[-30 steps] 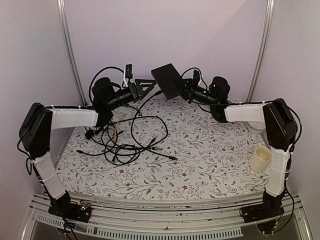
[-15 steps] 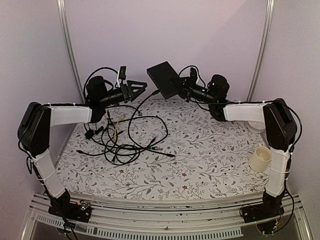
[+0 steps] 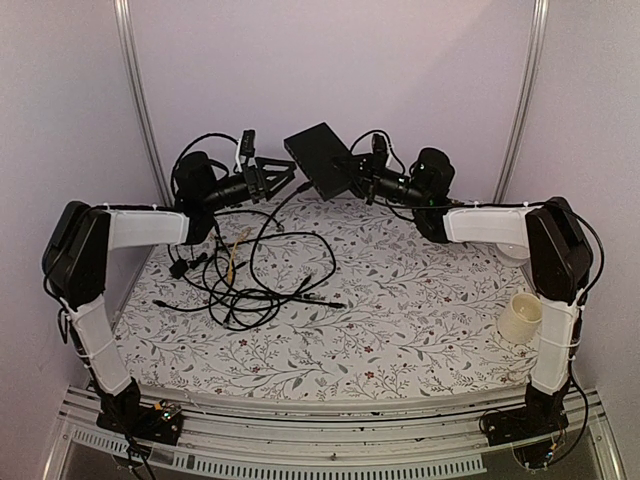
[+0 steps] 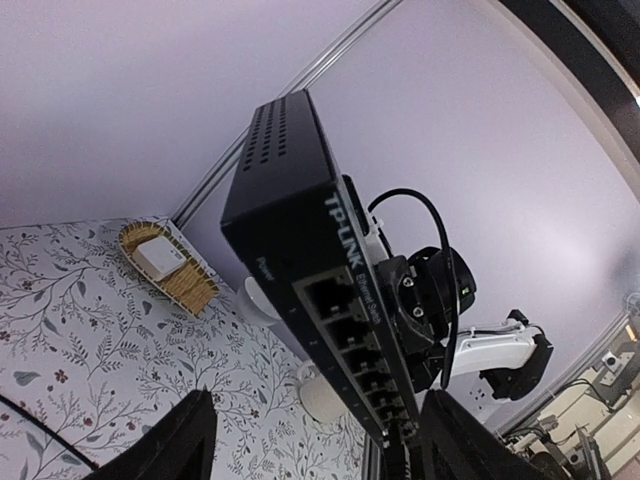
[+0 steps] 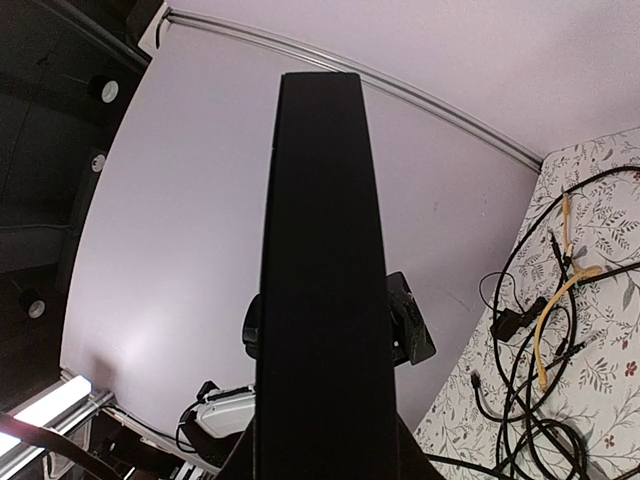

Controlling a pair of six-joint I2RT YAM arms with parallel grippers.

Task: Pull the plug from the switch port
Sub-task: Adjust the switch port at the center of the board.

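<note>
**Switch (image 3: 318, 158) aloft at the back**

Raised above the floral table (image 3: 420, 300), tilted, clamped by one edge in the right gripper (image 3: 352, 180). Port row turned toward the left gripper (image 3: 284, 170), fingers spread, empty, just short of it. Cable tangle (image 3: 250, 275) below. Cannot tell whether a plug sits in a port.

Table (image 3: 400, 320), floral-patterned cover; tangle of black cables (image 3: 250, 290) on left half, yellow cable (image 3: 233, 257) among them; cream cup (image 3: 521, 318) upright near right edge; wicker basket (image 4: 170, 270) by the wall.
</note>
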